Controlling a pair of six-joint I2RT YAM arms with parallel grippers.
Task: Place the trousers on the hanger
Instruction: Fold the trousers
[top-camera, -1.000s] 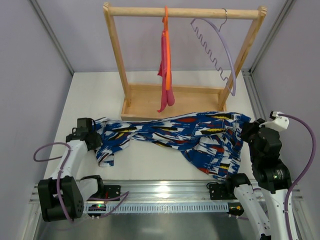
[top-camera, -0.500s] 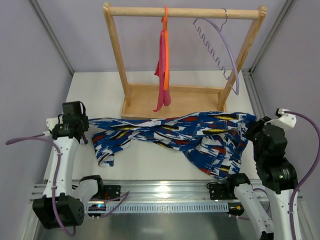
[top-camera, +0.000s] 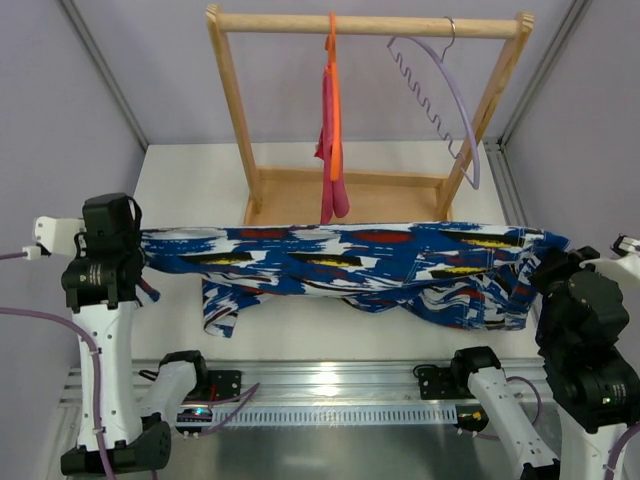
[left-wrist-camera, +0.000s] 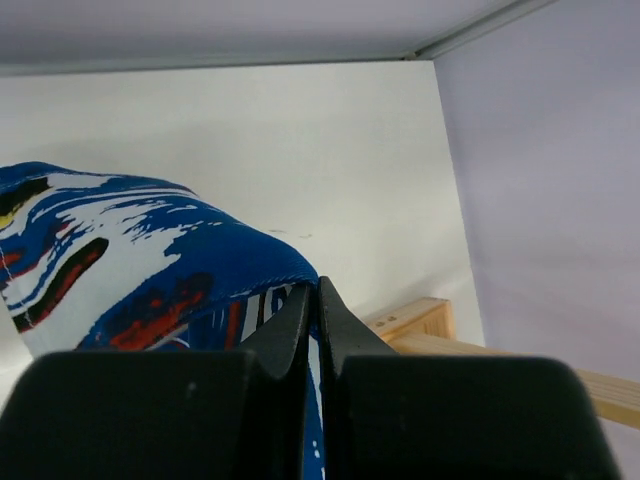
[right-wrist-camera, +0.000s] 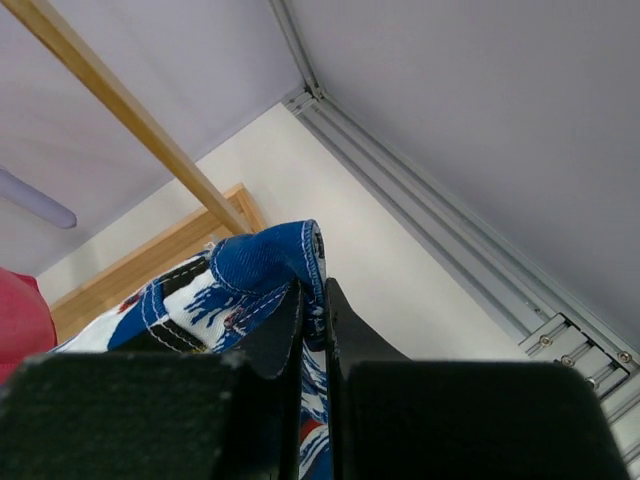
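The blue, white, red and black printed trousers (top-camera: 350, 262) hang stretched in a band above the table between both arms. My left gripper (top-camera: 140, 245) is shut on their left end (left-wrist-camera: 180, 275), cloth pinched between the fingers. At the right, my right gripper (top-camera: 555, 255) is shut on the other end, a stitched blue hem (right-wrist-camera: 270, 255). The lilac hanger (top-camera: 440, 90) with its wavy bar hangs by a silver hook from the wooden rail at the back right, behind and above the trousers.
A wooden clothes rack (top-camera: 235, 110) stands at the back of the white table, its base frame (top-camera: 390, 185) just behind the stretched cloth. An orange hanger with pink cloth (top-camera: 332, 130) hangs at the rail's middle. Grey walls close both sides.
Both arms have risen and moved apart, lifting the trousers off the table and pulling them taut into a horizontal band. The left gripper closed on the cloth's left end.
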